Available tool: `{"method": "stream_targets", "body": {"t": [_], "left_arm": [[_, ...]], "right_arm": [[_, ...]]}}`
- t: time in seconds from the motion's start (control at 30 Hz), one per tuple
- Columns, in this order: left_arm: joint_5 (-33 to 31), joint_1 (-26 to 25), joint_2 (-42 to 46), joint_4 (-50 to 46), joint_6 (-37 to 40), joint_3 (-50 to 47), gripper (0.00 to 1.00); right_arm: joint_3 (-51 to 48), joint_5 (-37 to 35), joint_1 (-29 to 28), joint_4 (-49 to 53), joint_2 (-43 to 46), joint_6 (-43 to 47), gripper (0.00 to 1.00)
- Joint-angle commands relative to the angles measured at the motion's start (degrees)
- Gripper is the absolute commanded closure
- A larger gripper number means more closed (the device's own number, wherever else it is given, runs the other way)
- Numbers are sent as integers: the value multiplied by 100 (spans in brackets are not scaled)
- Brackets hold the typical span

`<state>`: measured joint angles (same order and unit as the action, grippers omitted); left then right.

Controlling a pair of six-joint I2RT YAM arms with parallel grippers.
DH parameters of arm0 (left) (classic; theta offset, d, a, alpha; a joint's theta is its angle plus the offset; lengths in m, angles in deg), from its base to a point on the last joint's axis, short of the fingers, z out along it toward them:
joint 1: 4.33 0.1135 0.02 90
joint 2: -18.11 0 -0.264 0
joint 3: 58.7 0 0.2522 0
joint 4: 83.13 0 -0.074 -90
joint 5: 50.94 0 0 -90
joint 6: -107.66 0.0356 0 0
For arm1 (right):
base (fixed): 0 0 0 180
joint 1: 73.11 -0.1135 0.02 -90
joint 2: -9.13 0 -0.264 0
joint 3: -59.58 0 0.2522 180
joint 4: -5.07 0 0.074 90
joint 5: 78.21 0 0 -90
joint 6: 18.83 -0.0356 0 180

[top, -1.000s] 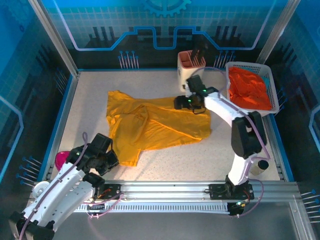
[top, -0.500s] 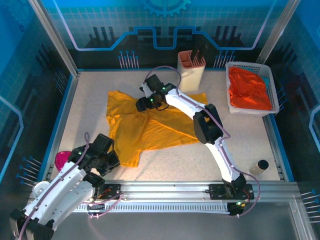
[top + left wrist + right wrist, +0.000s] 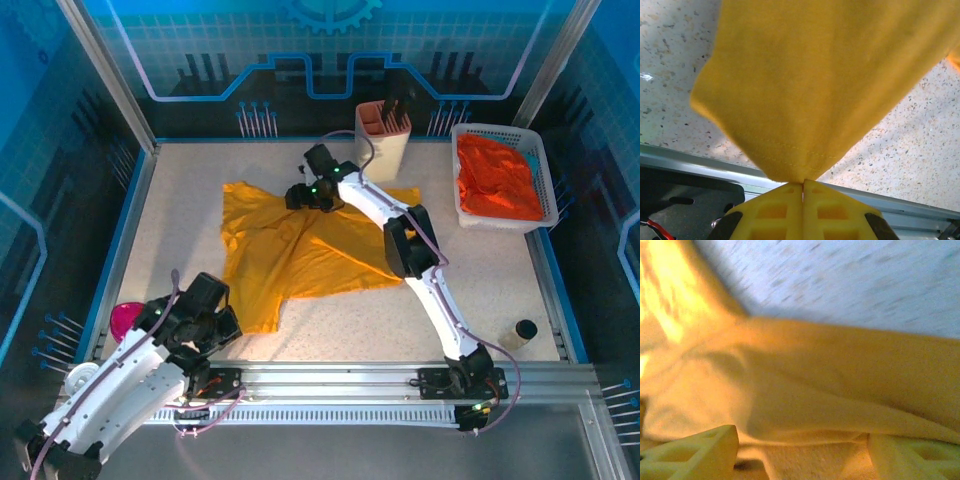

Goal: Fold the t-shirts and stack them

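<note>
Two t-shirts noted. One mustard-yellow t-shirt (image 3: 300, 250) lies spread and wrinkled at the centre of the desk (image 3: 480, 300). One orange-red t-shirt (image 3: 497, 180) sits bunched in the basket (image 3: 548, 170), upper right. At lower left, the left end effector (image 3: 803, 186), fingers pressed together, pinches the mustard-yellow t-shirt's hemmed near corner. At its far edge, the right end effector (image 3: 802, 447) rests with fingers spread over cloth. Bare desk lies open at lower right.

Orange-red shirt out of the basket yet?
No, the orange-red t-shirt lies bunched inside the white mesh basket in the top view.
</note>
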<state>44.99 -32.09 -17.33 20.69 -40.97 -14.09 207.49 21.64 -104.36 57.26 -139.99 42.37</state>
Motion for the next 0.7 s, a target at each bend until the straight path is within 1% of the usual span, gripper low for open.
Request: {"method": "stream_targets", "body": {"t": [0.0,0.13,0.23,0.3,0.4,0.5,0.6,0.67], "left_arm": [[232,-77,185,-570,-184,-192,100],[417,-80,382,-370,-315,-293,100],[412,-88,390,-221,-350,-342,100],[366,-87,326,-25,-358,-360,100],[389,-88,69,504,-351,-345,99],[274,-80,-383,1089,-149,-7,85],[-154,21,-1162,1334,403,771,67],[-192,341,-1817,1468,888,1307,64]], "right_arm": [[-86,-651,351,-63,-89,-601,28],[-299,-1167,481,-210,113,-1057,26],[-498,-783,444,-545,284,-1010,21],[-655,-575,351,-711,439,-742,18],[-1069,-372,243,-879,777,-449,14],[-1786,-374,171,-1125,1344,-256,14],[-2516,-580,30,-1206,2053,56,12],[-2997,-763,-86,-1216,2529,261,11]]}}
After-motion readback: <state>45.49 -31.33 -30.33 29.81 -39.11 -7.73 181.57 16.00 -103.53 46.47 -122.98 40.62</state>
